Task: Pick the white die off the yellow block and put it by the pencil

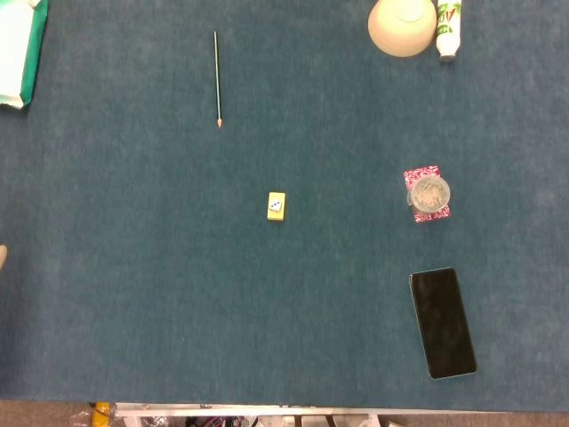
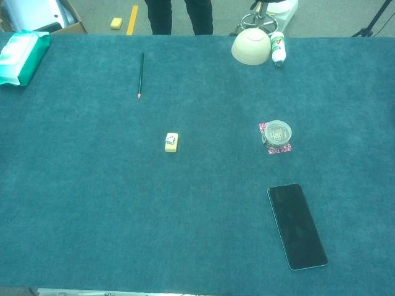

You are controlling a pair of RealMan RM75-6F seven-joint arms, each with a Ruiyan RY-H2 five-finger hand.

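Phone [image 1: 442, 322], glass [image 1: 430, 194] and bowl [image 1: 402, 26] lie right of the die [image 1: 276, 205].

1. Black phone [image 1: 442, 322], lying flat, screen dark, near the table's front right.
2. Small clear cup [image 1: 430, 193] standing on a pink patterned coaster [image 1: 421, 177].
3. Upturned cream bowl [image 1: 402, 27], with a white bottle [image 1: 449, 27] just beside it.
4. Green-and-white wipes pack [image 2: 22, 57], far left.
5. Teal table cover [image 2: 92, 203].

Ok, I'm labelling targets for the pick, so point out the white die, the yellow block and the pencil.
white die [image 1: 276, 206], head view, its top face.
yellow block [image 1: 276, 215], head view, bare near end below the die.
pencil [image 2: 141, 74], chest view, middle of the shaft.
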